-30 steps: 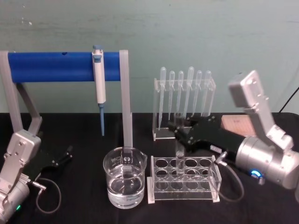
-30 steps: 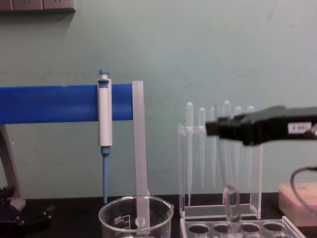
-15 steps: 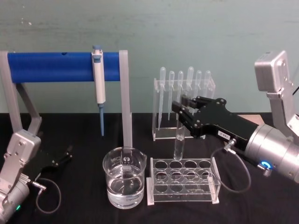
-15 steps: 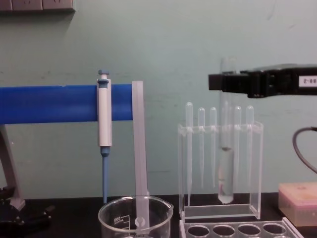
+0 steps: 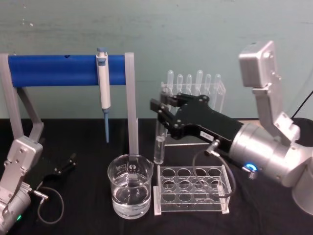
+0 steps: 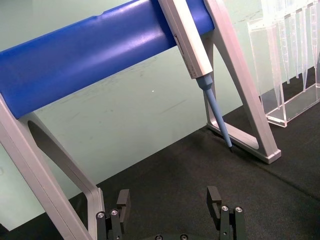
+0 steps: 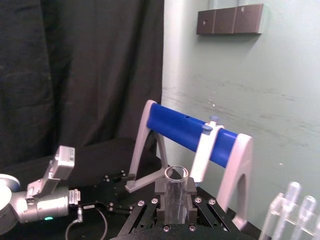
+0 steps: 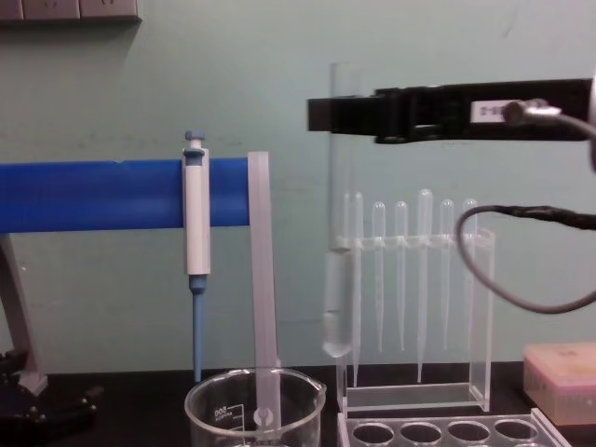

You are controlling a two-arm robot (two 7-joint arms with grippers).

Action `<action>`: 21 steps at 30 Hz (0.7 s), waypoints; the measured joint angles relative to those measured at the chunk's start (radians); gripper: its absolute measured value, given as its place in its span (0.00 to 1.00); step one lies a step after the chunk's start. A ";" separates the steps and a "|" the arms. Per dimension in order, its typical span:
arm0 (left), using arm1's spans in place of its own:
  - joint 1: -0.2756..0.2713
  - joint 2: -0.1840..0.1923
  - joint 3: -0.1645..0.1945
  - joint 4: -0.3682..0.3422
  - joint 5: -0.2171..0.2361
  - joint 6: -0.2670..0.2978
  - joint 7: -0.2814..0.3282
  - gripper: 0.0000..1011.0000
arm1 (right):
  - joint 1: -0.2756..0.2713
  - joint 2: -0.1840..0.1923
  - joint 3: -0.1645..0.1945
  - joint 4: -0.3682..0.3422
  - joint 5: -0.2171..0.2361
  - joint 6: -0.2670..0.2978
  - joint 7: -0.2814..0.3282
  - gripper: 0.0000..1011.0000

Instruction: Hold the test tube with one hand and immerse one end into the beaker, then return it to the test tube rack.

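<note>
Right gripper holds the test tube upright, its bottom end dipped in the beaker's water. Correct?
Not dipped. The right gripper holds the test tube upright, but the chest view shows its bottom end hanging in the air, above the beaker rim and just to its right.

No legible text: right tool (image 8: 328, 114) label (image 8: 490, 110), beaker (image 8: 228, 414) print unreadable.

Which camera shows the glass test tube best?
The chest view: the test tube shows nearly full length from the side, upright in the right gripper. The head view shows its lower part; the right wrist view, its open rim. The left gripper sits parked, open.
</note>
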State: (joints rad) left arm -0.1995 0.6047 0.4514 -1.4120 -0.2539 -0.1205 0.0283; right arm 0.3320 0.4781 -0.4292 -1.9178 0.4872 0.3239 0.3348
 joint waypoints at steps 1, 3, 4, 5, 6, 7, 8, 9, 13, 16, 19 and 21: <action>0.000 0.000 0.000 0.000 0.000 0.000 0.000 0.99 | 0.003 -0.005 -0.007 0.002 -0.002 -0.001 -0.002 0.22; 0.000 0.000 0.000 0.000 0.000 0.000 0.000 0.99 | 0.008 -0.015 -0.020 0.008 -0.009 -0.003 -0.004 0.22; 0.000 0.000 0.000 0.000 0.000 0.000 0.000 0.99 | 0.012 -0.026 -0.031 0.013 -0.015 -0.006 -0.009 0.22; 0.000 0.000 0.000 0.000 0.000 0.000 0.000 0.99 | 0.015 -0.031 -0.036 0.017 -0.018 -0.007 -0.010 0.22; 0.000 0.000 0.000 0.000 0.000 0.000 0.000 0.99 | 0.017 -0.035 -0.041 0.020 -0.022 -0.008 -0.012 0.22; 0.000 0.000 0.000 0.000 0.000 0.000 0.000 0.99 | 0.020 -0.045 -0.050 0.027 -0.031 -0.012 -0.016 0.22; 0.000 0.000 0.000 0.000 0.000 0.000 0.000 0.99 | 0.022 -0.050 -0.054 0.031 -0.034 -0.014 -0.018 0.22; 0.000 0.000 0.000 0.000 0.000 0.000 0.000 0.99 | 0.025 -0.059 -0.061 0.039 -0.042 -0.018 -0.020 0.22; 0.000 0.000 0.000 0.000 0.000 0.000 0.000 0.99 | 0.027 -0.081 -0.074 0.060 -0.062 -0.036 -0.026 0.22; 0.000 0.000 0.000 0.000 0.000 0.000 0.000 0.99 | 0.024 -0.093 -0.080 0.075 -0.077 -0.055 -0.030 0.22; 0.000 0.000 0.000 0.000 0.000 0.000 0.000 0.99 | 0.014 -0.110 -0.087 0.101 -0.102 -0.085 -0.033 0.22; 0.000 0.000 0.000 0.000 0.000 0.000 0.000 0.99 | 0.008 -0.116 -0.090 0.115 -0.112 -0.098 -0.032 0.22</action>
State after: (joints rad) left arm -0.1995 0.6047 0.4514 -1.4120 -0.2539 -0.1205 0.0283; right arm 0.3397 0.3617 -0.5192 -1.8031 0.3750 0.2261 0.3025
